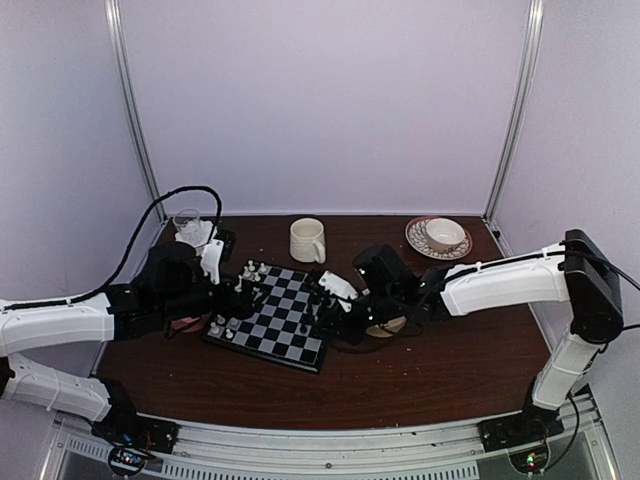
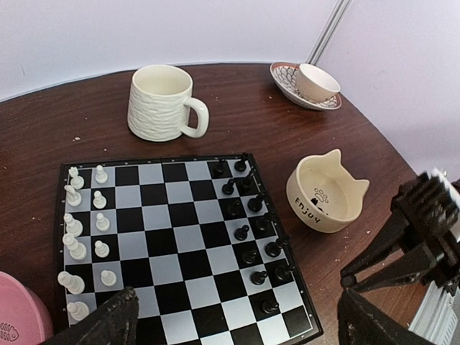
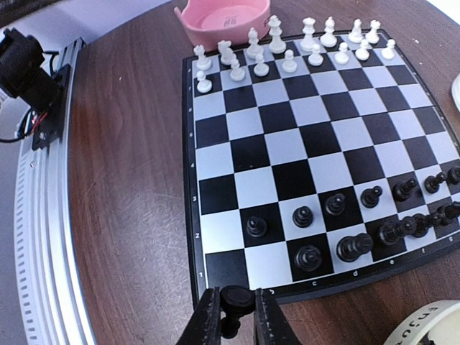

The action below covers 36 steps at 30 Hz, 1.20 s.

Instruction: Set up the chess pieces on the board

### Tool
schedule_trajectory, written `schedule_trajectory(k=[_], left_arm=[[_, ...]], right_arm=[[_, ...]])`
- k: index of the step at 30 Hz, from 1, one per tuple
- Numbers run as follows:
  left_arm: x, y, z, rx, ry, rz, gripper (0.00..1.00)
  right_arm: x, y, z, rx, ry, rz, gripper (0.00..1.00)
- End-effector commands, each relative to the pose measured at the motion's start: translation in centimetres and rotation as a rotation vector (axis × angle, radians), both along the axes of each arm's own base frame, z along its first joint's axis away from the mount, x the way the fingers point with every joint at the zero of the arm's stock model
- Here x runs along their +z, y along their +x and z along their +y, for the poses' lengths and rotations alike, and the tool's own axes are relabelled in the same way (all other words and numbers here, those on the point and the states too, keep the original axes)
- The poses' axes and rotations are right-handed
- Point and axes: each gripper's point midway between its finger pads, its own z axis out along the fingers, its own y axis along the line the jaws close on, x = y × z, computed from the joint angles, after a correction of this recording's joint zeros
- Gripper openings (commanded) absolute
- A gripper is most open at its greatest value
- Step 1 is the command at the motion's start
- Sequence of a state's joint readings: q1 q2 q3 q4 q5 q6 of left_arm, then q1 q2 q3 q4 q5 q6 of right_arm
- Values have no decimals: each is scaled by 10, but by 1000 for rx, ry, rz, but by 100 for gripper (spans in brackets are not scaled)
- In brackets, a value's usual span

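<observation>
The board (image 1: pixel 275 325) lies mid-table, and shows in the left wrist view (image 2: pixel 180 237) and the right wrist view (image 3: pixel 287 144). White chess pieces (image 2: pixel 75 248) stand in two rows along its left side (image 3: pixel 287 43). Black chess pieces (image 2: pixel 251 230) stand along its right side, some leaning (image 3: pixel 359 223). My right gripper (image 3: pixel 236 316) is shut on a black chess piece (image 3: pixel 236 300), just off the board's near right corner (image 1: pixel 335 330). My left gripper (image 2: pixel 237 338) is open and empty above the board's near left part (image 1: pixel 222 300).
A cream cat-eared bowl (image 2: pixel 327 192) sits right of the board, partly under my right arm (image 1: pixel 392 326). A cream mug (image 1: pixel 307 240) stands behind the board. A cup on a saucer (image 1: pixel 437 237) is back right, a glass dish (image 1: pixel 190 225) back left, a pink bowl (image 3: pixel 223 18) left of the board.
</observation>
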<state>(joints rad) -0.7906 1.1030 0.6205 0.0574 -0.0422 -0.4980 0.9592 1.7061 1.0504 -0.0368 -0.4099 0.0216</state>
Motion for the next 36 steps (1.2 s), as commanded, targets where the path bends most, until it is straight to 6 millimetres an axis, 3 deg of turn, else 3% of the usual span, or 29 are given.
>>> schedule_trajectory(k=[1,9,19,29,36], left_arm=[[24,7,5,34,-39,-66,97],[22,9,11,70,-26,-66,97],[20,10,10,66,-23,-62,96],[20,10,9,63,-21,-60,97],[21,10,10,64,-21,-63,97]], right_arm=[[-14,-8,10,42,-86,-53,15],[-45,-20,28,91,-197,-67,15],[-76,-14,32,85,-306,-84,20],[-77,-17,33,95,-327,-106,36],[-69,-22,28,98,-313,-122,37]])
